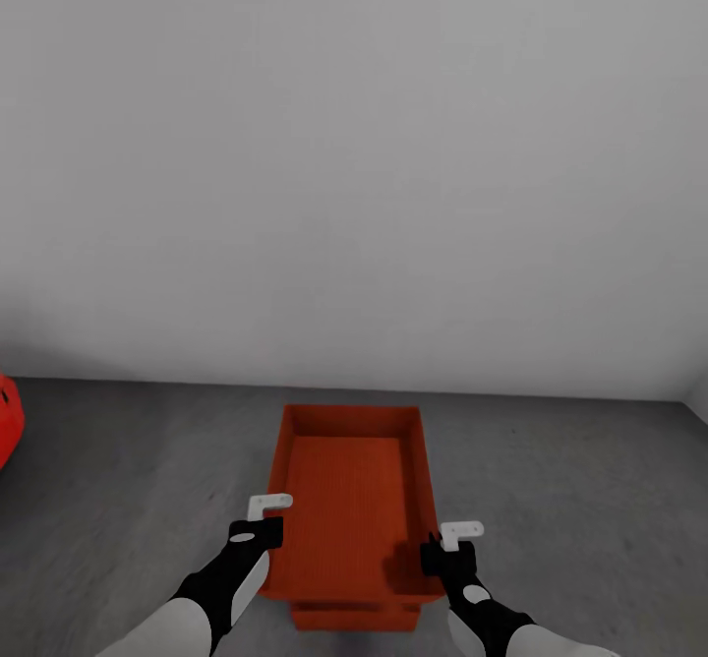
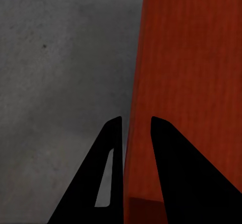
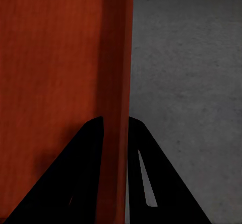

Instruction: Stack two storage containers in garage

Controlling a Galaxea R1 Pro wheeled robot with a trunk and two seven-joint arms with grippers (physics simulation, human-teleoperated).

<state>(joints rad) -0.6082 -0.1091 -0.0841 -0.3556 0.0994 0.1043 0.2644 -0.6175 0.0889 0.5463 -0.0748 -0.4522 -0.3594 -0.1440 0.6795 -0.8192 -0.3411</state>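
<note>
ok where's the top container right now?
Head view: the upper storage container sits low centre, held between the left gripper and right gripper, over the lower container on the grey floor.

A second orange-red tray (image 1: 356, 618) lies almost fully hidden under the upper orange-red rectangular open-topped tray (image 1: 349, 500); from it only a narrow strip of the near end shows, and the bottom edge of the head view does not cut this strip. At the left edge of the same view a rounded red shape (image 1: 8, 419) is cut off, too little of it to tell what it is. The left black pincer (image 2: 135, 133) and the right black pincer (image 3: 115, 133) each have one finger on each side of a thin tray wall, but whether the fingers touch the wall cannot be told. Both arms are cut by the bottom edge.
</note>
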